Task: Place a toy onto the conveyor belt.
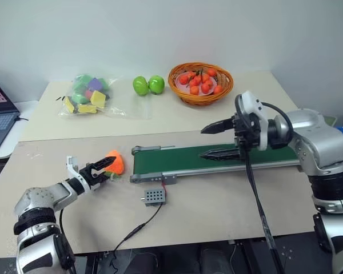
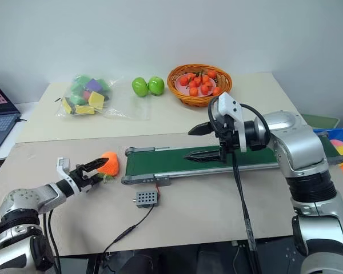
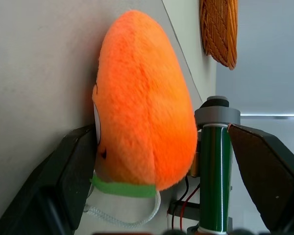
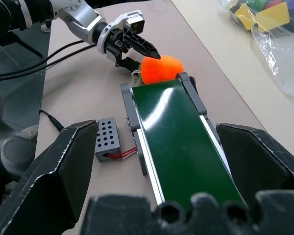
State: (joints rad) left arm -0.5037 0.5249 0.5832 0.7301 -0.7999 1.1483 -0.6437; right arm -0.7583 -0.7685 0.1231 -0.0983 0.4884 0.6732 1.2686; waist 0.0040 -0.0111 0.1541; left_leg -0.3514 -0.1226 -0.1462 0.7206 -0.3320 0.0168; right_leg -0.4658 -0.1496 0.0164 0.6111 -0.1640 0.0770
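While the toy [image 1: 115, 162] lies on the desk [image 1: 217, 211] just off the left end roller of the conveyor belt [image 1: 217, 158], the left claw [image 1: 100, 169] reaches in around it, fingers spread wide on either side (the left wrist view has one finger [image 3: 73, 176] right against the toy, the other standing clear, so no grip yet). Toy is not on the belt. The right claw [image 1: 216, 140] hangs above the belt's middle, pointing along it toward the toy, fingers wide apart and holding nothing. A small grey box [image 1: 154, 196] sits on the desk near the belt frame, wired to it. Behind: wicker basket [image 1: 200, 83] of small red-orange fruits, two green apples [image 1: 148, 85], bag of coloured blocks [image 1: 89, 95].
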